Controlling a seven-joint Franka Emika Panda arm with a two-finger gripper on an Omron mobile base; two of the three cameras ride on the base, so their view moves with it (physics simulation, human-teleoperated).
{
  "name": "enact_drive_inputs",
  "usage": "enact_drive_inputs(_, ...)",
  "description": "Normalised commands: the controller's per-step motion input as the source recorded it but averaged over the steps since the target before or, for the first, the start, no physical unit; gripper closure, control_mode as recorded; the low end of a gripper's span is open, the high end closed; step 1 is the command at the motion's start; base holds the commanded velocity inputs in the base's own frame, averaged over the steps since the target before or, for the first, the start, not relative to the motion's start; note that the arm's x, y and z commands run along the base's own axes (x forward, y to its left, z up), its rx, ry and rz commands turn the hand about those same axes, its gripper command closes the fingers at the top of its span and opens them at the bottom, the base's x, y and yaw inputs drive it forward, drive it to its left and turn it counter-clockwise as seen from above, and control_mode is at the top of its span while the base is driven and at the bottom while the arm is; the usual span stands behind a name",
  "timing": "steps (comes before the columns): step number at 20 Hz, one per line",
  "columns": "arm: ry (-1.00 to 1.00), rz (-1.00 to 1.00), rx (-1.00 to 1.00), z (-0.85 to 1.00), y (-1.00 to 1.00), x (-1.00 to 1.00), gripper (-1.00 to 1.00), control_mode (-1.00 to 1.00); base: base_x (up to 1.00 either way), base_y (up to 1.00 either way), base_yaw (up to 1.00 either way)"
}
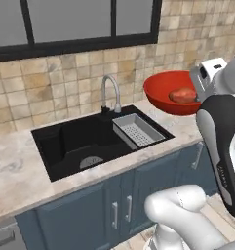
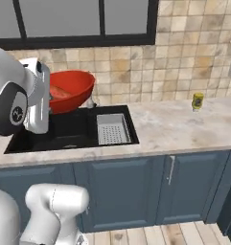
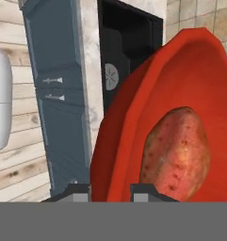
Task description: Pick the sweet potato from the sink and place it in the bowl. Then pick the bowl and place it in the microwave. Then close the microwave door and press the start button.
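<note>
1. The gripper (image 3: 110, 190) is clamped on the rim of the red bowl (image 3: 133, 132), one dark finger tip on each side of the wall.
2. The bowl (image 1: 168, 93) hangs in the air, tilted, above the sink (image 1: 85, 139).
3. The sweet potato (image 3: 176, 153) lies inside the bowl, resting against its inner wall.
4. Below, the black sink basin holds a grey strainer tray (image 1: 138, 129) on its right side, with the silver faucet (image 1: 109, 93) behind.
5. Farther along the counter stands a small yellow jar (image 2: 197, 101) by the tiled wall.
</note>
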Motion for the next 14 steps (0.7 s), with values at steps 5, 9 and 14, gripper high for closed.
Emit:
enact_drive_inputs(5,0.00,0.00,0.00,0.00,0.00,0.00,1.00,1.00,-0.12,0.00,-0.88)
enact_drive_inputs(9,0.00,0.00,0.00,0.00,0.00,0.00,1.00,1.00,-0.01,-0.09,-0.87)
enact_drive_inputs(14,0.00,0.00,0.00,0.00,0.00,0.00,1.00,1.00,-0.01,-0.20,-0.84)
